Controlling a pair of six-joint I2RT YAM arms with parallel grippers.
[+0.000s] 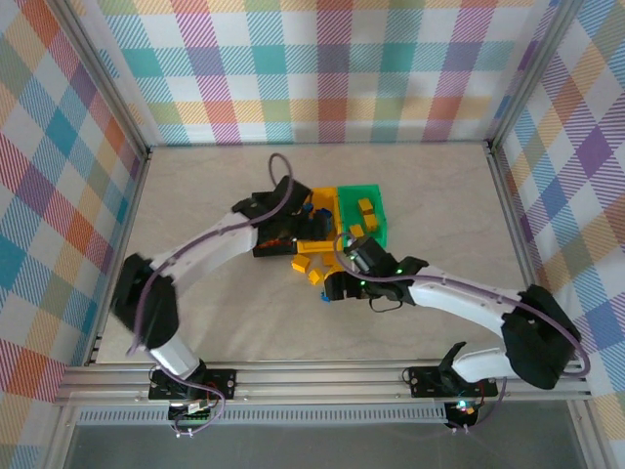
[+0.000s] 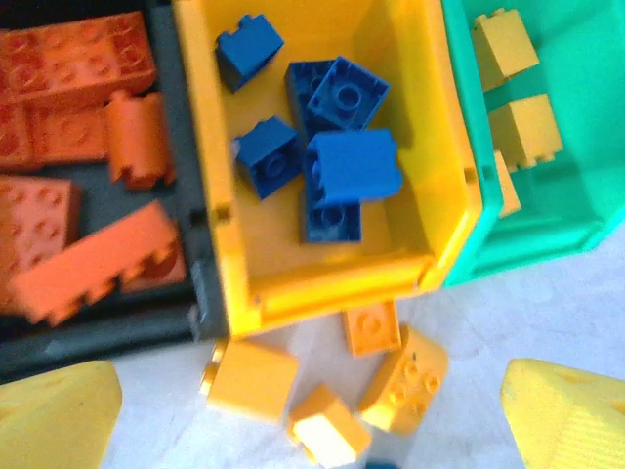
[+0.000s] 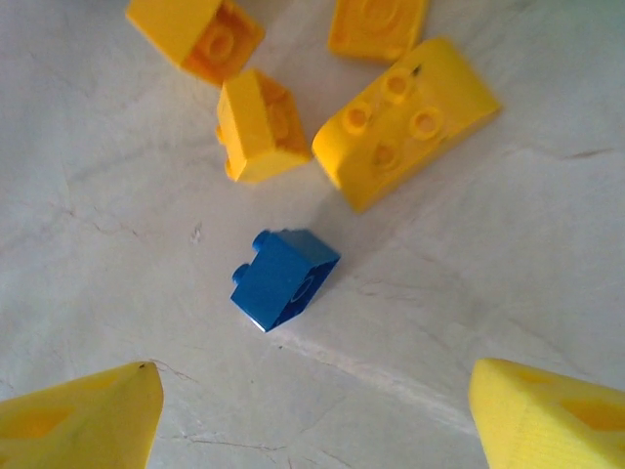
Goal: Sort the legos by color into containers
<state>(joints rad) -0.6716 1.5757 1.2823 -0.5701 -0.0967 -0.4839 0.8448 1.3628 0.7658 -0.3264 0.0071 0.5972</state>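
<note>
Right claw (image 3: 312,381) spread wide, empty, blue lego (image 3: 285,277) just ahead, yellow legos (image 3: 405,117) beyond; left claw (image 2: 312,376) spread, yellow bin (image 2: 327,293) ahead.

The blue lego (image 3: 285,277) is smooth, slightly glossy plastic. The yellow bin (image 2: 210,195) and green bin (image 2: 547,234) are glossy plastic, while the black bin (image 2: 98,330) looks more matt. The tabletop (image 3: 117,244) is matt and stone-like, with fine cracks. The right pincer (image 3: 312,415) has fingers (image 3: 552,415) of matt, finely ribbed yellow plastic.
</note>
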